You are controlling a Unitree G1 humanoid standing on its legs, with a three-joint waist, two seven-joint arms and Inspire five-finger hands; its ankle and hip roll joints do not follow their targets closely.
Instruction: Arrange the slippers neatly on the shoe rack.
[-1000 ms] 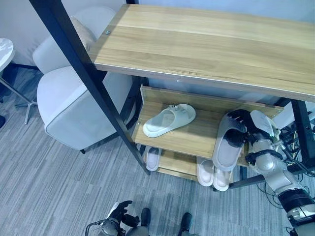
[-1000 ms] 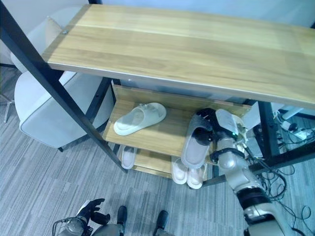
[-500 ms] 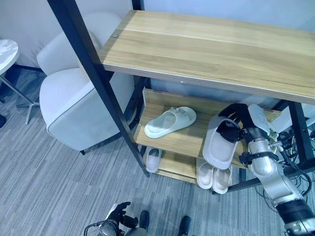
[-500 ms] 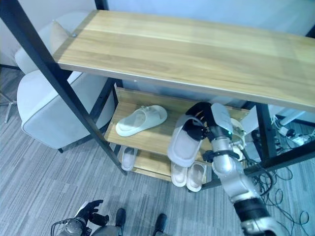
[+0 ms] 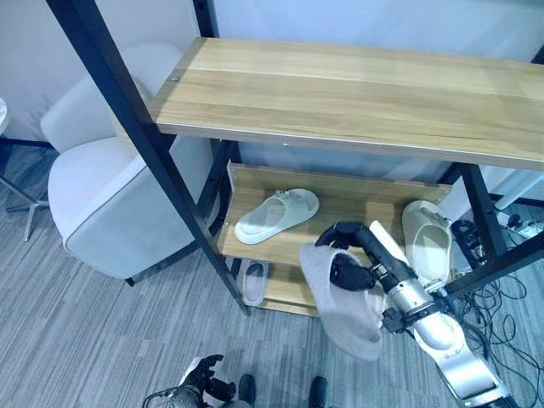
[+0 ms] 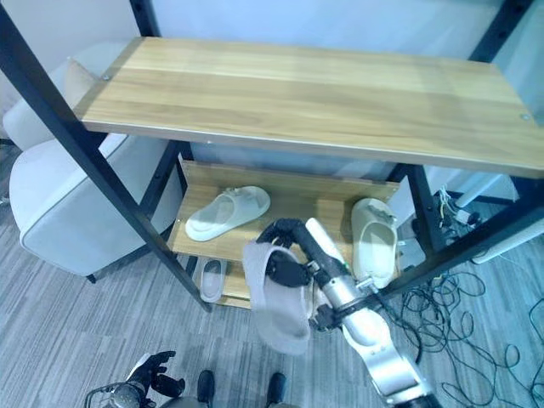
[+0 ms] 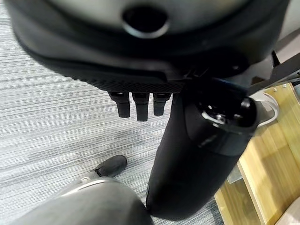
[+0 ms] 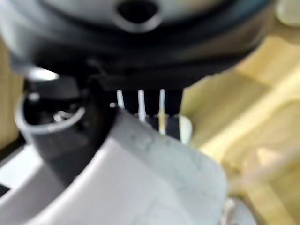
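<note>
Since a second ago the right hand (image 5: pixel 353 259) has pulled its grey slipper (image 5: pixel 340 306) off the middle shelf, and it now hangs in front of the shoe rack (image 5: pixel 340 85), open top toward the camera. Two pale slippers lie on that shelf, one at left (image 5: pixel 276 215) and one at right (image 5: pixel 427 242). Fingers stay curled around the slipper's strap end. This looks like repositioning; next it needs turning flat and setting between the others. Down near the floor, the left hand (image 5: pixel 202 374) rests with fingers relaxed.

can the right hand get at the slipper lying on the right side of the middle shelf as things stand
Probably not yet. The right hand is already curled round a grey slipper held out in front of the rack, so it is occupied. The path to the cream slipper on the middle shelf itself looks free.
</note>
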